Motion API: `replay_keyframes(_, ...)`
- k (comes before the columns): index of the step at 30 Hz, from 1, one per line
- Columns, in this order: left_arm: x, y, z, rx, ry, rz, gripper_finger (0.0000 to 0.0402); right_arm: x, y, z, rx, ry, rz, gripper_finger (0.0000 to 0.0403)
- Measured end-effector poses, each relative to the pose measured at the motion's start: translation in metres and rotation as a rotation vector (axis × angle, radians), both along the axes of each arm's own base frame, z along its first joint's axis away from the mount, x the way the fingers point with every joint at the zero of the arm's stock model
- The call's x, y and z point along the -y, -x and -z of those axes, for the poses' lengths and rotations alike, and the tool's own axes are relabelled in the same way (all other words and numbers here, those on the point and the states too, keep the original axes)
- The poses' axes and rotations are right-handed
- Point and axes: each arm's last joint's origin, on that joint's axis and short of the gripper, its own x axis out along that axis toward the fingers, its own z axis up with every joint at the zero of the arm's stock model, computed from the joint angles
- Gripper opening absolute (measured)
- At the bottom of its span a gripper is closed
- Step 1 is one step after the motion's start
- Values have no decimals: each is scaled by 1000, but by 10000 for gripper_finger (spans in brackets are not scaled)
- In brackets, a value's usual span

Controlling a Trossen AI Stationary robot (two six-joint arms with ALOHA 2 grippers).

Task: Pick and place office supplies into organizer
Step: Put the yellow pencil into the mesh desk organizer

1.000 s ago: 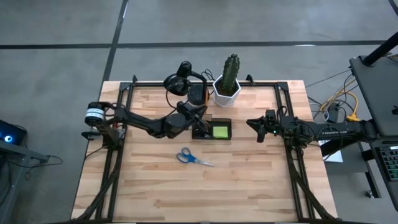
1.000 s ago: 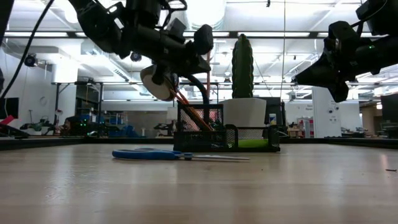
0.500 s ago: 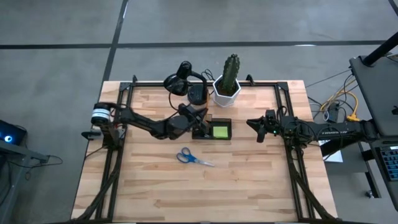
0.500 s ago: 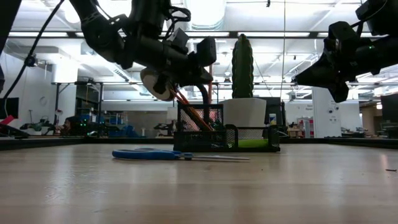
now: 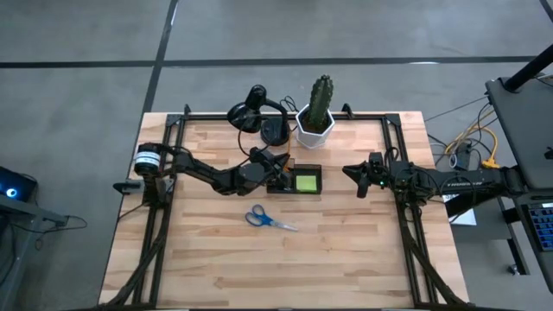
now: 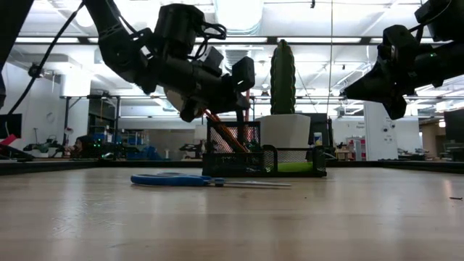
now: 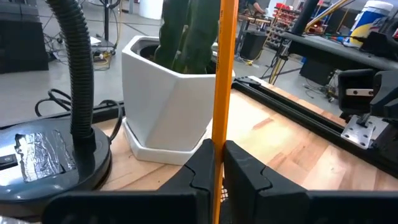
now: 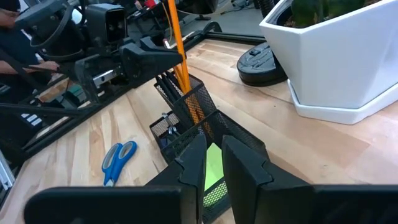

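My left gripper is above the organizer's tall mesh cup, shut on an orange pencil that stands nearly upright. More orange pencils lean inside that cup. The lime-green sticky-note pad lies in the low compartment. The blue-handled scissors lie flat on the table, nearer the front edge than the organizer. My right gripper hangs in the air to the organizer's right, pointing at it, with its fingers close together and holding nothing. My left gripper pinches the orange pencil's shaft between its two fingers. The fingers come about level from the table's left and lie across the pencil. Most of the pencil stands above the fingers, and its lower end reaches down into the mesh cup.
A cactus in a white hexagonal pot stands just behind the organizer. Beside it on the left is the black desk lamp with its round base. Black frame rails run along the table's sides. Bare wood lies toward the near edge.
My left gripper has moved down and slightly right toward the organizer's mesh cup, still shut on the pencil. The pencil has sunk lower, with its bottom end going into the cup. The right arm, scissors and organizer have kept still.
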Motion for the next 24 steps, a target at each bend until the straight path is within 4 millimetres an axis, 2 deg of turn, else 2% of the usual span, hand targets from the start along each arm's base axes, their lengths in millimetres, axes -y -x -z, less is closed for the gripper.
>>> replay_keyframes(13,0,-2,13,-31,9,1,10,0,0,0,0,0,0,43)
replay_keyframes(24,0,-3,11,-7,30,-4,10,0,0,0,0,0,0,43)
